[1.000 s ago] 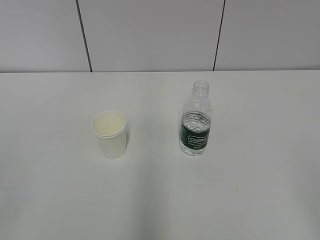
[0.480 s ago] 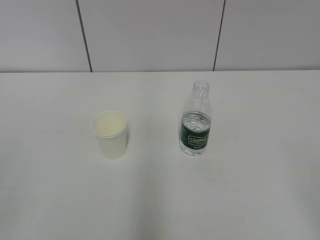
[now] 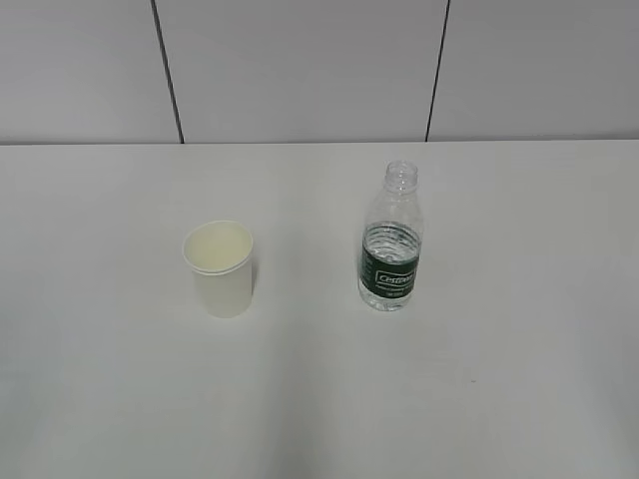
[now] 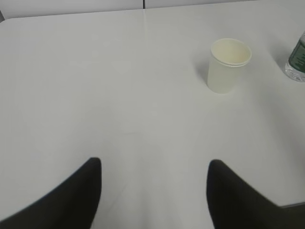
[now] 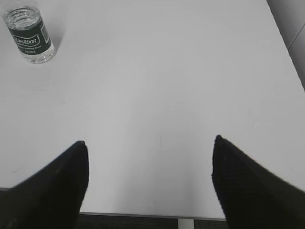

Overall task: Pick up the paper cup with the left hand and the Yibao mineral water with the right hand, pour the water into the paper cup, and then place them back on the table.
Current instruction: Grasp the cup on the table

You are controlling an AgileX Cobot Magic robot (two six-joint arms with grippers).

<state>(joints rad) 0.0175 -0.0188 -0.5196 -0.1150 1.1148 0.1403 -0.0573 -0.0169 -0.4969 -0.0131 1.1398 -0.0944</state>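
The white paper cup [image 3: 222,267] stands upright on the white table [image 3: 319,399], left of centre; it also shows in the left wrist view [image 4: 228,65]. The capless Yibao bottle [image 3: 391,239] with its dark green label stands upright to the cup's right, partly filled; it shows in the right wrist view [image 5: 29,34] and at the edge of the left wrist view [image 4: 297,59]. My left gripper [image 4: 155,164] is open and empty, well short of the cup. My right gripper [image 5: 150,143] is open and empty near the table's front edge, far from the bottle. Neither arm shows in the exterior view.
A grey panelled wall [image 3: 300,70] rises behind the table. The table's front edge [image 5: 143,215] shows in the right wrist view, and its right edge [image 5: 286,47] runs along that view's upper right.
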